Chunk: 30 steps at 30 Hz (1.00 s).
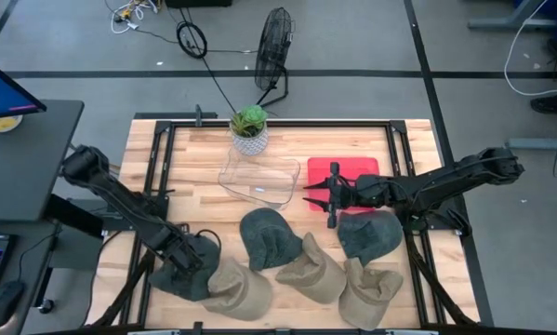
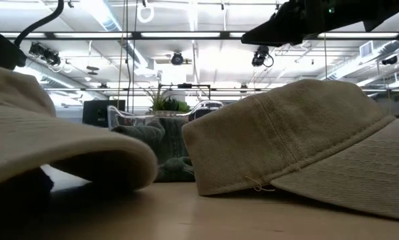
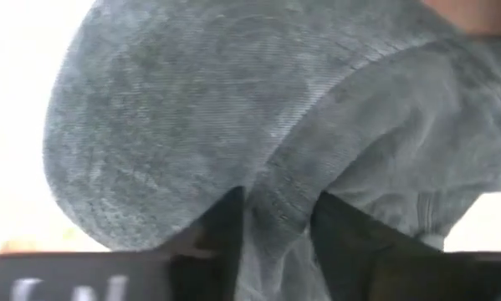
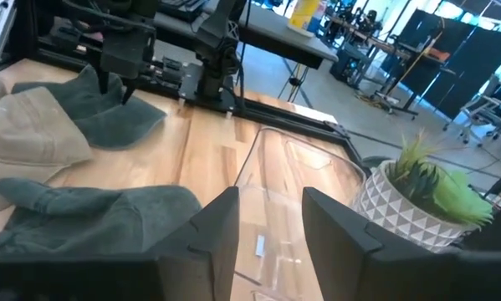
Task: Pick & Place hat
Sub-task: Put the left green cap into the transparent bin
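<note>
Several hats lie along the table's near side, some grey-green and some tan. My left gripper (image 1: 187,261) is at the near-left, closing on a grey-green hat (image 1: 192,277) that fills the left wrist view (image 3: 233,125). Another grey-green hat (image 1: 267,237) lies crown up at mid-table, and a third (image 1: 371,237) sits to its right. Tan hats (image 1: 241,290) (image 1: 311,274) (image 1: 371,293) line the near edge. My right gripper (image 1: 317,197) hovers open beside the clear tray (image 1: 259,181), touching nothing. In its own view its open fingers (image 4: 271,226) frame that tray (image 4: 292,176). My left gripper is still closing on a raised fold of the grey-green hat's cloth (image 3: 277,209) between its two fingers (image 3: 221,230), coming from above and pointing down. In the right wrist view the hat (image 4: 108,117) still lies spread on the table under the gripper.
A potted plant (image 1: 249,126) in a white pot stands at the far side, behind the clear tray. A red tray (image 1: 352,169) lies right of it, partly under the right arm. Black frame rails run along the table's edges. A tan hat (image 2: 299,140) fills the low view's foreground.
</note>
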{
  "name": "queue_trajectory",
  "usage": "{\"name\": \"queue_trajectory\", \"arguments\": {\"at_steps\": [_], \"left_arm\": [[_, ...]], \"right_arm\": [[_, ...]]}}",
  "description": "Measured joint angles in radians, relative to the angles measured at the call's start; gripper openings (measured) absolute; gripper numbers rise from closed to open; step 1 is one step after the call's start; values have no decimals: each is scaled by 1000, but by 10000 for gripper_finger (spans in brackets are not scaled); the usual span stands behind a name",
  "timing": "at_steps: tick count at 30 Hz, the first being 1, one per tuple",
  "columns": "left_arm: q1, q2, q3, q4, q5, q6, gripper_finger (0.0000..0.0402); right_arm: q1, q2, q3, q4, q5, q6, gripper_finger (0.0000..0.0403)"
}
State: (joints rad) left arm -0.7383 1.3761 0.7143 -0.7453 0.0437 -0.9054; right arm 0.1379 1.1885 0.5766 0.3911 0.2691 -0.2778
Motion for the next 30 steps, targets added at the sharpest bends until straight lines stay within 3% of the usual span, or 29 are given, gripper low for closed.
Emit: {"name": "queue_trajectory", "arguments": {"at_steps": [3, 5, 10, 15, 22, 27, 30], "left_arm": [[3, 27, 0, 17, -1, -9, 43], [10, 39, 1, 19, -1, -64, 16], [29, 44, 15, 3, -41, -212, 14], [37, 44, 131, -138, -136, -239, 8], [38, 43, 372, -490, -480, -392, 12], [81, 43, 463, -520, -708, -424, 9], [139, 42, 493, -504, -793, -415, 16]], "right_arm": [[0, 0, 0, -20, 0, 41, 137], [0, 0, 0, -42, 0, 61, 139], [0, 0, 0, -90, 1, 61, 141], [0, 0, 0, -91, 1, 60, 141], [0, 0, 0, -88, 1, 87, 142], [0, 0, 0, -87, 2, 116, 142], [0, 0, 0, -87, 2, 115, 142]]}}
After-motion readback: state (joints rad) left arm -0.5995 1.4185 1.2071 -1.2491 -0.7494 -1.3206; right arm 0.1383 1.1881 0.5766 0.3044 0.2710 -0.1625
